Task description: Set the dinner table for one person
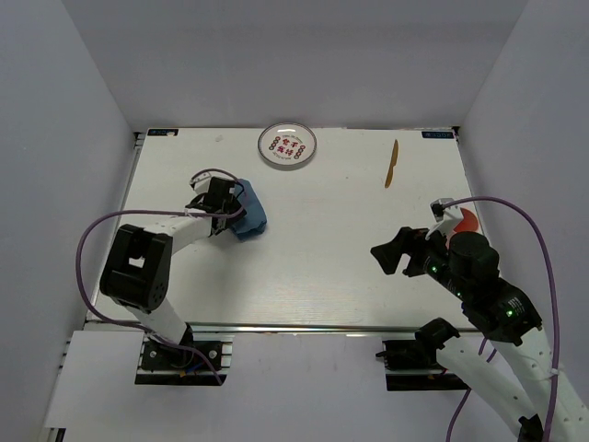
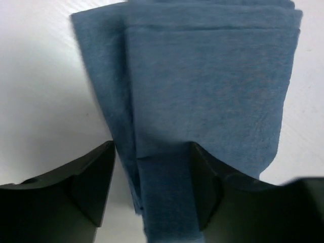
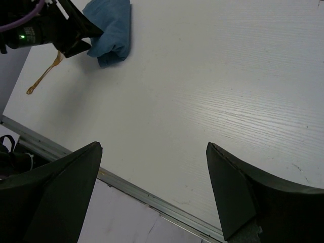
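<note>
The left arm's black base [image 1: 179,354] and the right arm's black base [image 1: 414,354] sit at the near edge, just outside the silver metal rail [image 1: 304,327] of the large flat white rectangular bench [image 1: 322,221]. Thick purple cables [image 1: 92,239] loop from both arms.

Over the near-right part of the bench hovers the right gripper [image 1: 394,253] [image 3: 153,147], pointing toward the left edge. Its jaws are spread wide, and in the right wrist view bare white surface and the metal rail show between the two black fingers [image 3: 61,192]. Just beyond it, by the right edge, a small red object [image 1: 467,219] peeks past the arm; what it is cannot be told.

Farther in, toward the left edge, the left gripper [image 1: 232,210] [image 2: 152,147] is closing on a folded blue terry cloth [image 1: 253,216] [image 2: 202,91] [image 3: 114,25]. A fold of the fabric fills the space between its dark fingers [image 2: 96,177], and the rest lies bunched on the bench ahead of them. In the right wrist view a slim golden utensil [image 3: 43,78] lies on the bench beside the left arm, on its near-edge side.

Near the far right corner lies a flat orange-brown wooden utensil [image 1: 391,164], pointing roughly at the far edge. At the middle of the far edge sits a round silver-rimmed plate with a red pattern [image 1: 288,145].
</note>
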